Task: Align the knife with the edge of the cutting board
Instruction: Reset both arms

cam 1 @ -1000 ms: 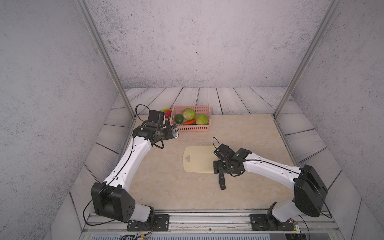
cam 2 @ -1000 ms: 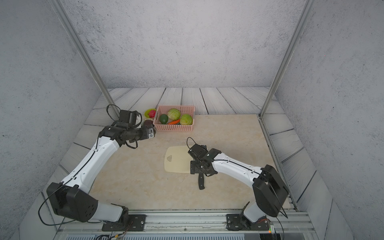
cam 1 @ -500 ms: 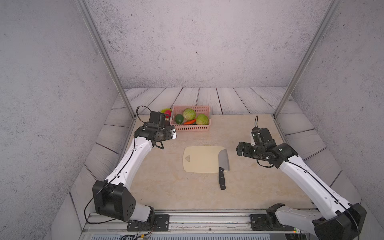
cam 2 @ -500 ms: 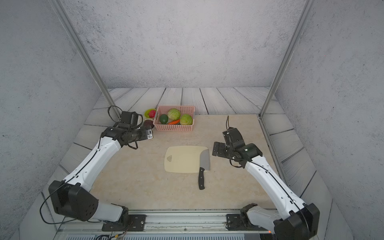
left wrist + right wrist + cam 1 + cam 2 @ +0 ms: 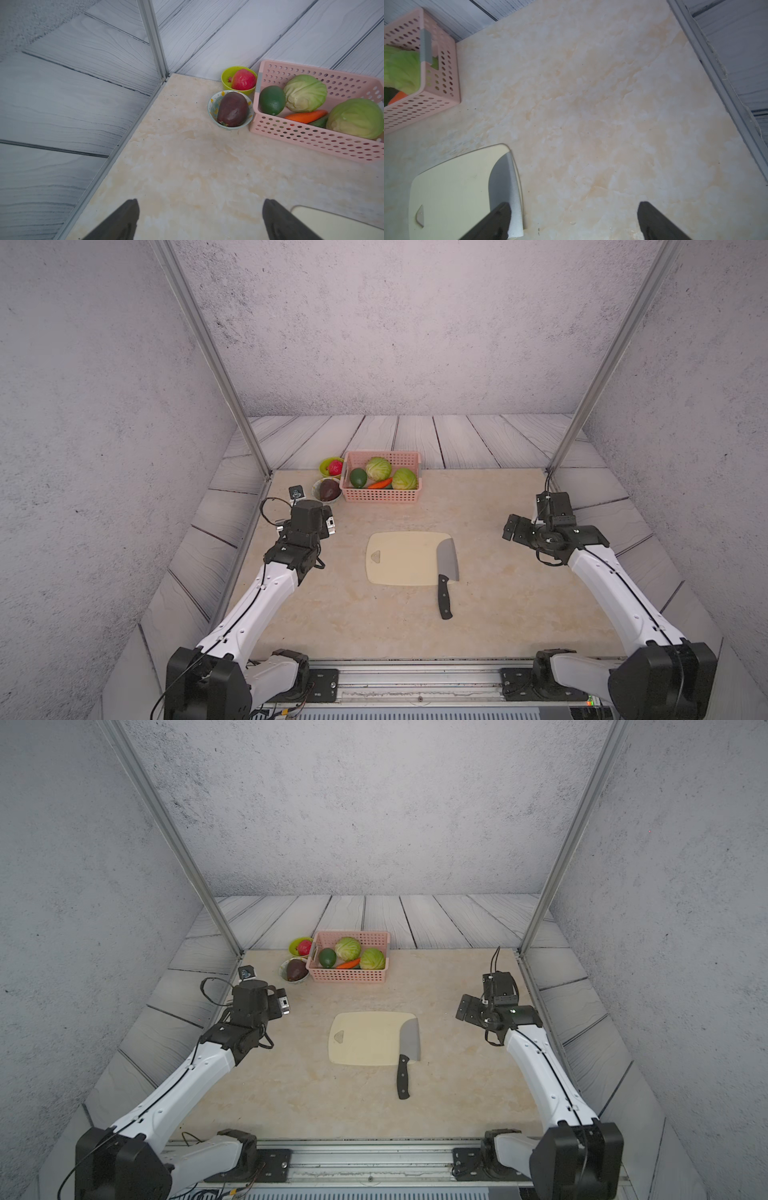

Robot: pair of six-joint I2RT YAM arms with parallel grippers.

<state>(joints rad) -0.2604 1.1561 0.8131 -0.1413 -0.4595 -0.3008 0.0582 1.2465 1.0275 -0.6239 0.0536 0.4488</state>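
The pale cream cutting board (image 5: 401, 558) (image 5: 365, 1038) lies flat mid-table. The knife's grey blade (image 5: 448, 560) (image 5: 410, 1040) rests along the board's right short end. Its black handle (image 5: 444, 600) sticks out past the board's near edge onto the table. My right gripper (image 5: 515, 529) (image 5: 574, 203) hovers open to the right of the board, holding nothing; the right wrist view shows the blade (image 5: 505, 187) beside one finger. My left gripper (image 5: 313, 509) (image 5: 201, 200) hangs open and empty to the left of the board, whose corner (image 5: 332, 222) shows in the left wrist view.
A pink basket (image 5: 380, 495) (image 5: 311, 137) with cabbages, an avocado and a carrot stands at the back. Beside it are a green bowl (image 5: 325, 467) with a red fruit and a patterned bowl (image 5: 319, 488) with a dark purple fruit. Metal posts and walls close both sides.
My right arm has drawn back from over the knife to the right side, leaving the knife lying on the board's right end. The left arm has shifted slightly towards the front.
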